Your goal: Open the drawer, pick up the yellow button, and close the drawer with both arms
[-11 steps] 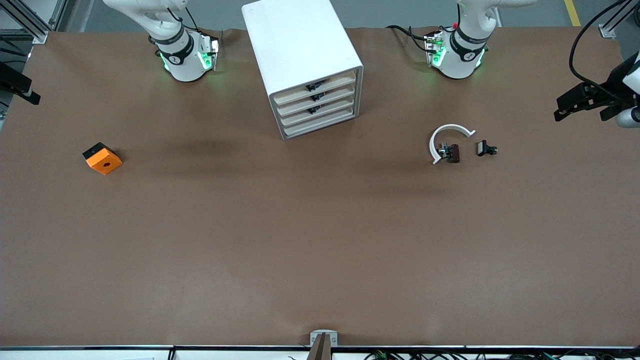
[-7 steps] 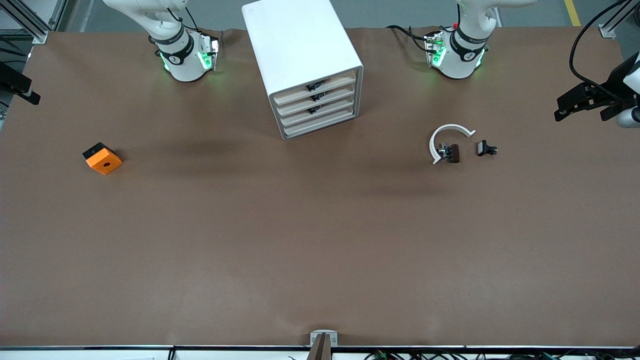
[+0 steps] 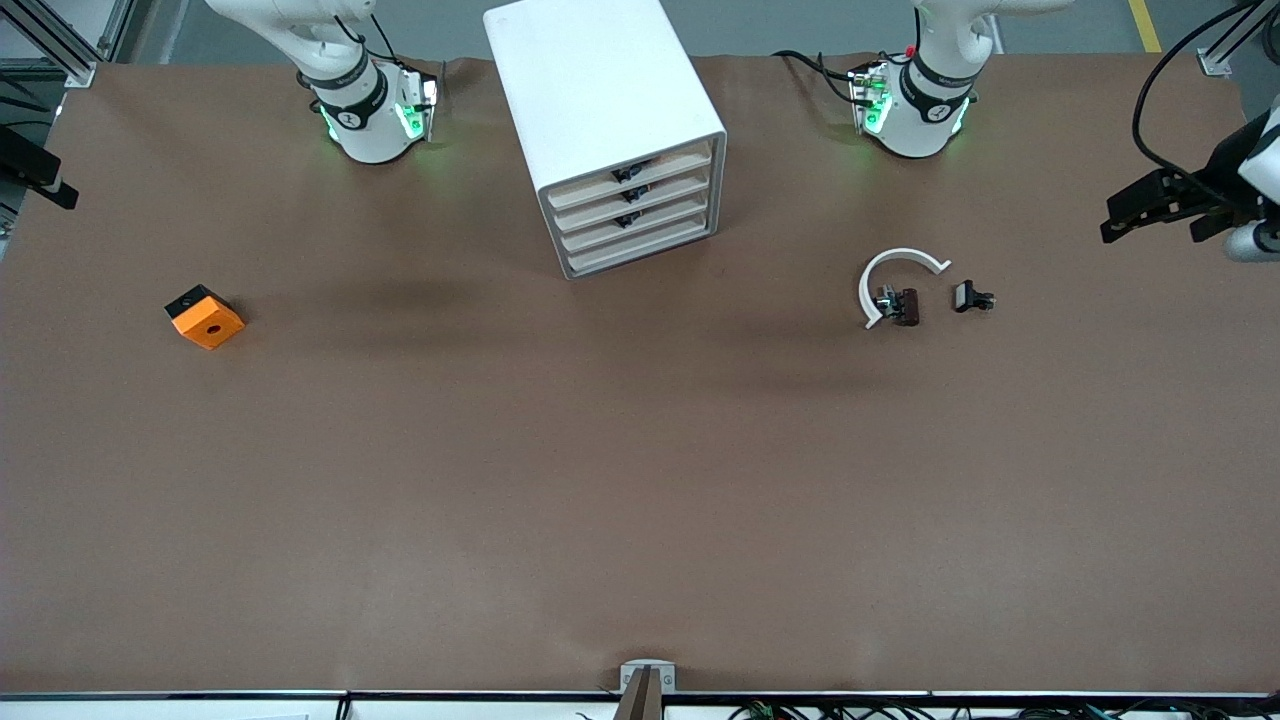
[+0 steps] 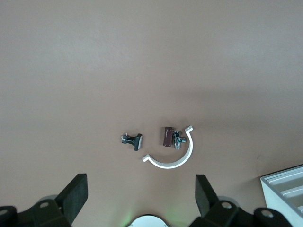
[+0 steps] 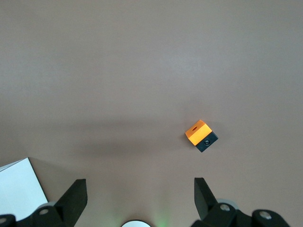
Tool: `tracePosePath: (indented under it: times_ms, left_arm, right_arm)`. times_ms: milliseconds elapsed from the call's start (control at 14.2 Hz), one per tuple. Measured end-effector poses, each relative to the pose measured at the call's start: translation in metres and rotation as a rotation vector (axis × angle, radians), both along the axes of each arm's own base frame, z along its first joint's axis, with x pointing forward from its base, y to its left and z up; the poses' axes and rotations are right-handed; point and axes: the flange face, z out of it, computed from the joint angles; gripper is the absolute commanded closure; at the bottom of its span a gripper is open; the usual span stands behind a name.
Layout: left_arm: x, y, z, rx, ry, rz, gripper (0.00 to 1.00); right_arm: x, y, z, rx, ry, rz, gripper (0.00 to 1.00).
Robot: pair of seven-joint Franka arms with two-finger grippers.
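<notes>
The left gripper (image 4: 141, 198) hangs with its fingers spread wide and holding nothing, high over the left arm's end of the table (image 3: 640, 480), and its wrist view looks down on a white half-ring (image 4: 173, 153), a small brown part (image 4: 167, 136) inside its curve and a black-and-white clip (image 4: 132, 141) just beside. The right gripper (image 5: 139, 198) is also wide open and empty over the right arm's end, above the orange cube (image 5: 201, 135). The front view shows the cabinet (image 3: 605, 130) with its top drawer (image 3: 630, 175) shut (I cannot find the button in any view).
</notes>
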Motion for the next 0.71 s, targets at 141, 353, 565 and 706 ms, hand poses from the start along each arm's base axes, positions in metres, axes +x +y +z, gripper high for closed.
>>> tracePosePath:
  times_ms: [141, 353, 565, 706]
  left_arm:
    - [0.014, -0.009, -0.028, -0.001, 0.049, 0.013, 0.0]
    - [0.037, -0.041, -0.076, -0.039, 0.111, 0.057, 0.0]
    - [0.05, -0.089, -0.117, -0.013, 0.157, 0.133, 0.0]
    - [0.053, -0.119, -0.133, 0.014, 0.169, 0.196, 0.0]
  right_arm:
    - [0.0, -0.001, 0.002, -0.001, -0.005, -0.001, 0.0]
    - [-0.001, -0.005, 0.005, -0.002, -0.011, -0.01, 0.0]
    - [-0.001, -0.006, 0.008, -0.003, -0.017, -0.012, 0.0]
    - [-0.001, -0.006, 0.011, -0.004, -0.024, -0.014, 0.0]
